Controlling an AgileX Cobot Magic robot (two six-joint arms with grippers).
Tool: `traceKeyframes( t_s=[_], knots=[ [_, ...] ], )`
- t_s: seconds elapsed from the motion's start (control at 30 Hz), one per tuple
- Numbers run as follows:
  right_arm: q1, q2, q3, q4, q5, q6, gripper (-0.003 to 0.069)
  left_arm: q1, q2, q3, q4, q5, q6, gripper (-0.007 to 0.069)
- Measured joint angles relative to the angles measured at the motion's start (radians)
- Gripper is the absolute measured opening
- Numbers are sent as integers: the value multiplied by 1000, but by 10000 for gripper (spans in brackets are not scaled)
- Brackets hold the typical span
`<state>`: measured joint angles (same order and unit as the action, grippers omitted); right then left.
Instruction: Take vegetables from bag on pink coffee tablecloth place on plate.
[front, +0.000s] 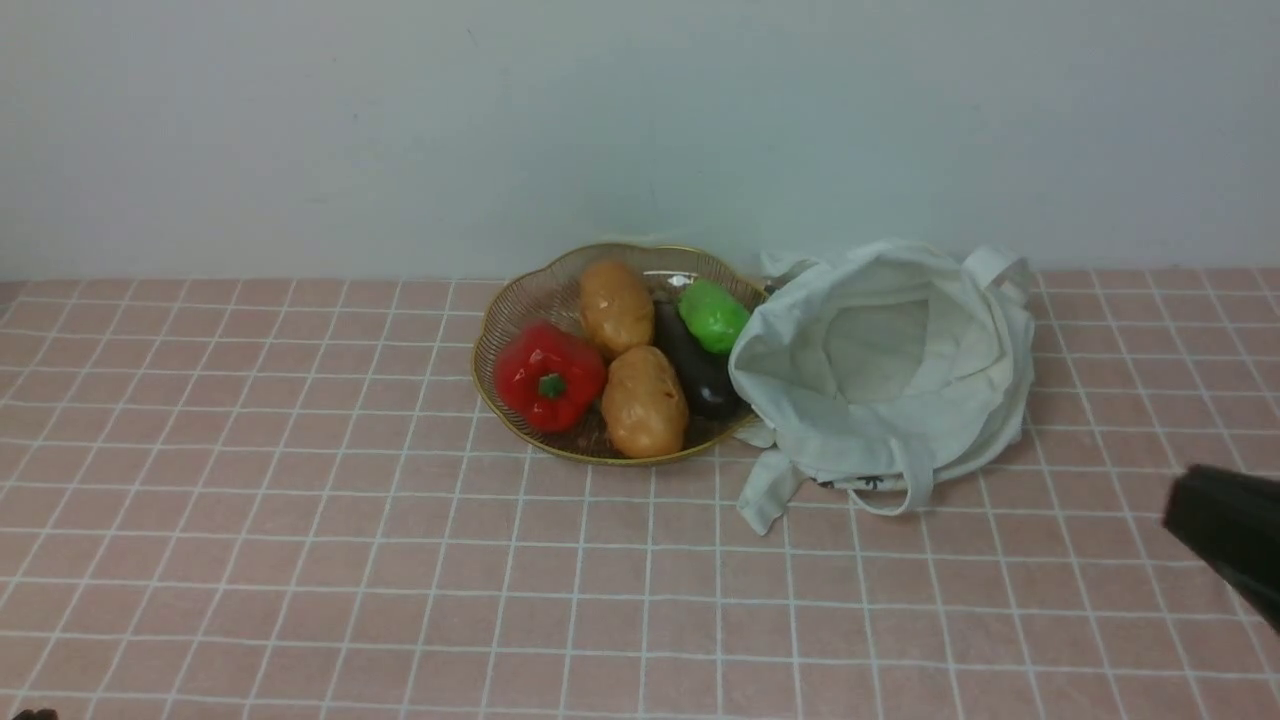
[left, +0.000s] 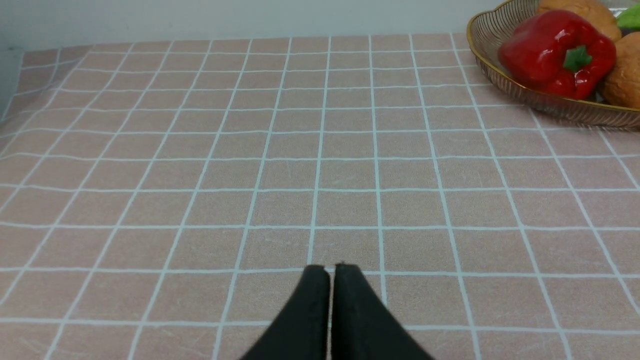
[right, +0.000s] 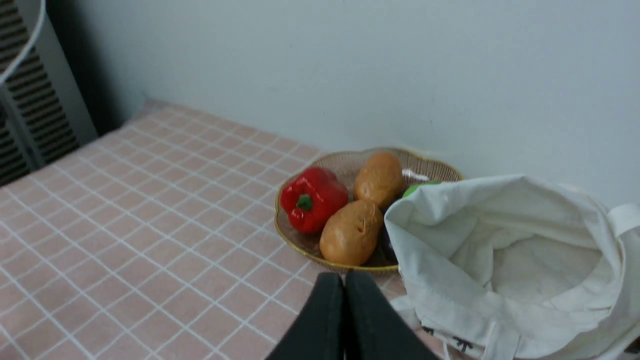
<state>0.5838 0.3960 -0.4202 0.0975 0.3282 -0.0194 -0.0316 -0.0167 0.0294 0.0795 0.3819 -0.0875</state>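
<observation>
Vegetable, bumpy green oval, on ribbed gold-rimmed plate, slumped cloth bag beside

A staged test setup: the pink coffee tablecloth runs to the far edge, flush against a bare pale wall; a glossy toy-like red pepper sits on the plate, and a dark slatted unit stands beyond the far left corner

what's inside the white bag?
The bag gapes open; only bare white lining shows inside. Its near rim hides the lowest folds. The green vegetable lies on the plate.
</observation>
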Motion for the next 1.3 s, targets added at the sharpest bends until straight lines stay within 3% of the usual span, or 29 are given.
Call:
traceKeyframes(
  t_s=[0.37,0.6,0.87,0.97,1.1,1.3],
  knots=[
    [0,-100,152,0,85,-3,-15,0,0,0,0,0,0,-4],
    [0,-100,168,0,189,-3,-15,0,0,0,0,0,0,-4],
    [-5,-113,168,-50,197,7,-15,0,0,0,0,0,0,-4],
    [-51,-141,168,-90,197,47,-15,0,0,0,0,0,0,-4],
    [-197,-200,190,-176,169,92,-15,0,0,0,0,0,0,-4],
    [-399,-340,348,-195,16,97,-15,0,0,0,0,0,0,-4]
  ],
)
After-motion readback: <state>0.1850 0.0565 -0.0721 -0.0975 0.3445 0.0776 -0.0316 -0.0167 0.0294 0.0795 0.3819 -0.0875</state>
